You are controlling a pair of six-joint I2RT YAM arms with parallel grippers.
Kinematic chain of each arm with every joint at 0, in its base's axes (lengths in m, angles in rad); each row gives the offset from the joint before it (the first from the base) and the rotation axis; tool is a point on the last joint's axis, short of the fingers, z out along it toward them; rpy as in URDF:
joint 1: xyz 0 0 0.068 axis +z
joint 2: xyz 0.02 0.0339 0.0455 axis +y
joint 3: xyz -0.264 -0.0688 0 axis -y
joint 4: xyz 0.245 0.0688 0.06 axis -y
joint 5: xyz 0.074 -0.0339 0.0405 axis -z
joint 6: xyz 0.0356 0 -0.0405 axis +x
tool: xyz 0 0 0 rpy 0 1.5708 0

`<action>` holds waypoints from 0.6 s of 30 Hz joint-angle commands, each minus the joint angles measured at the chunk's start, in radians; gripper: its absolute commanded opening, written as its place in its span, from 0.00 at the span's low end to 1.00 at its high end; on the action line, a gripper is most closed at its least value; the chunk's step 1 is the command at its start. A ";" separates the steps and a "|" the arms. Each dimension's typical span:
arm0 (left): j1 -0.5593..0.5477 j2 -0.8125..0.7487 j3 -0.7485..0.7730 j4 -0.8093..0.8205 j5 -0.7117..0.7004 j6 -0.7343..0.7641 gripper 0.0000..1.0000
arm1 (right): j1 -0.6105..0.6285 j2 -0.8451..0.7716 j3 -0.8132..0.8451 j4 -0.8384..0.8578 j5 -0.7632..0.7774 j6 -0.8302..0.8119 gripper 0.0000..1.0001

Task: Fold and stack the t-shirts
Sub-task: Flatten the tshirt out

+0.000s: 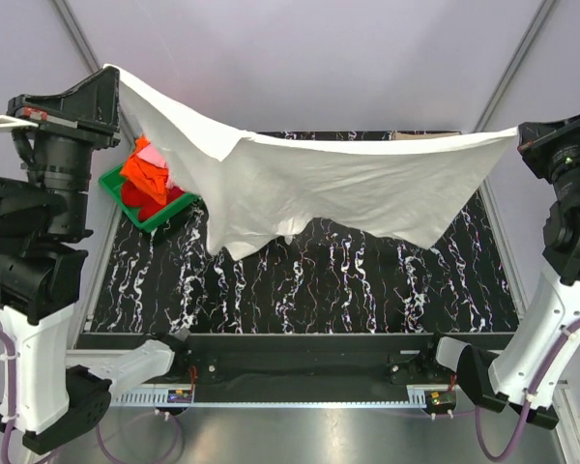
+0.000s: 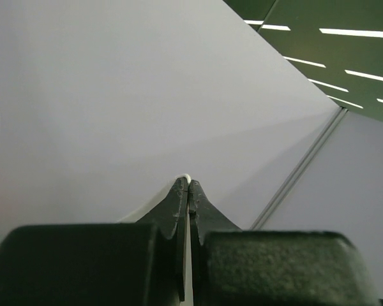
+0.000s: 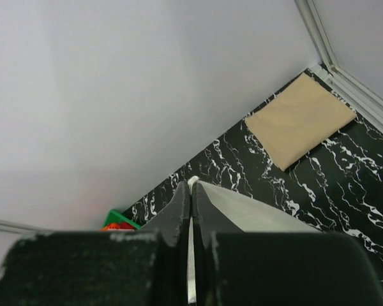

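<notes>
A white t-shirt (image 1: 348,188) hangs stretched in the air between both arms, high above the black marbled table (image 1: 367,290). My left gripper (image 1: 111,72) is shut on its upper left corner, and a sliver of white cloth (image 2: 186,177) shows at the fingertips. My right gripper (image 1: 518,133) is shut on the right corner, with the white t-shirt (image 3: 255,210) running away from its tips. A folded tan t-shirt (image 3: 300,124) lies flat at the table's far side. Orange, pink and red t-shirts (image 1: 147,174) are piled in the green crate (image 1: 155,220).
The green crate stands at the table's back left, partly behind the hanging cloth. Grey walls close in the back and sides. The arm bases (image 1: 300,372) sit along the near edge.
</notes>
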 commanded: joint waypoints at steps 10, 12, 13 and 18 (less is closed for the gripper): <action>0.001 0.213 0.131 0.095 -0.098 0.074 0.00 | -0.005 0.082 -0.075 0.240 -0.034 0.039 0.00; 0.006 0.254 0.143 0.124 -0.115 0.077 0.00 | -0.005 0.140 -0.067 0.272 -0.034 0.046 0.00; 0.020 0.294 0.158 0.130 -0.113 0.062 0.00 | -0.005 0.164 -0.055 0.281 -0.031 0.044 0.00; 0.109 0.457 0.275 0.132 -0.081 -0.015 0.00 | -0.005 0.359 0.124 0.295 -0.024 0.036 0.00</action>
